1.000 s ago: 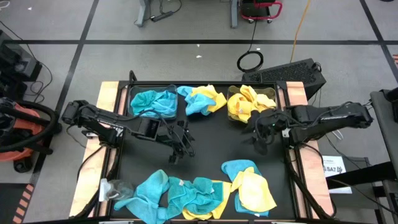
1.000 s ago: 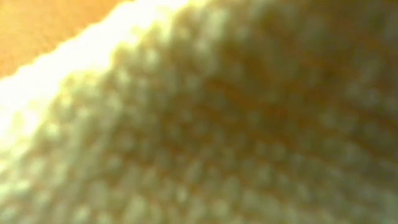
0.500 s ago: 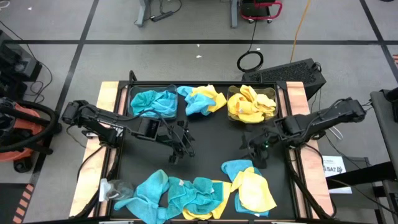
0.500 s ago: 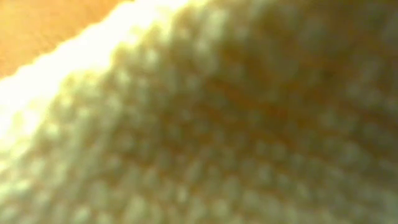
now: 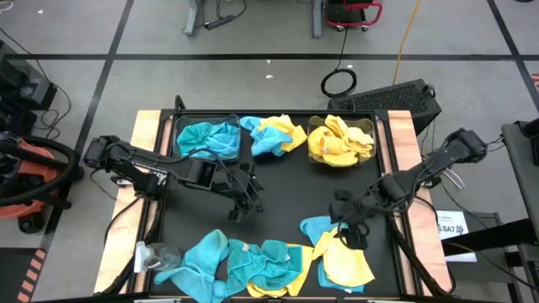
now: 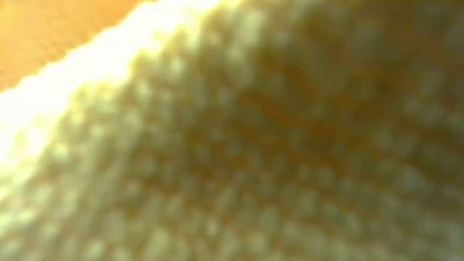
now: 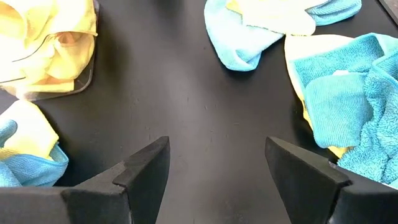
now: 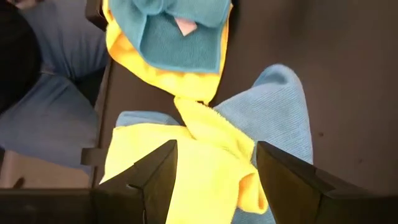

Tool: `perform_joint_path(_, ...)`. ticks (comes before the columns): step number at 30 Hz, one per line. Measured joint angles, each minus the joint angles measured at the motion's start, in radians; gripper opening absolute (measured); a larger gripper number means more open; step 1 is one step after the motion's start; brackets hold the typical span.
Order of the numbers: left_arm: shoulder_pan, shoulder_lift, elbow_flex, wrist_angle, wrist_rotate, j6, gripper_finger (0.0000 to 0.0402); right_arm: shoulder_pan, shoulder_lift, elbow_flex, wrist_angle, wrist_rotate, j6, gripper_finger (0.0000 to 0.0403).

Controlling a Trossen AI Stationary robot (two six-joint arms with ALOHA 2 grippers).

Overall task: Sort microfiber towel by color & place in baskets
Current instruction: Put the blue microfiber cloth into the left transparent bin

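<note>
Where crumpled, yellow towel point(image 5: 347, 259): axis indiscernible

The middle of the black tabletop point(image 5: 286, 189) lies bare, a wide lane between two bands of clutter. Along the far edge sit the teal-filled basket point(image 5: 207, 139), a loose teal-and-yellow heap point(image 5: 271, 135) and the yellow-filled basket point(image 5: 340, 140). Along the near edge towels point(image 5: 253, 263) crowd almost corner to corner. The left claw point(image 5: 242, 202) hangs open over the bare lane; the right claw point(image 5: 351, 232) is open just above a yellow towel point(image 5: 345, 259).
</note>
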Motion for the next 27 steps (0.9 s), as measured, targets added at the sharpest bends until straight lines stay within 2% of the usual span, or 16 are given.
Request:
perform_joint_path(15, 0.000, 0.000, 0.000, 0.000, 0.000, 0.000, 0.0270, 0.106, 0.102, 0.000, 0.126, 0.130, -0.017, 0.0210)
perform_joint_path(19, 0.000, 0.000, 0.000, 0.001, 0.000, 0.000, 0.0270, 0.112, 0.132, 0.000, 0.127, 0.190, -0.030, 0.0210)
perform_joint_path(27, 0.000, 0.000, 0.001, 0.056, 0.000, 0.053, 0.0270, 0.111, 0.223, 0.000, 0.207, 0.242, -0.106, 0.0210)
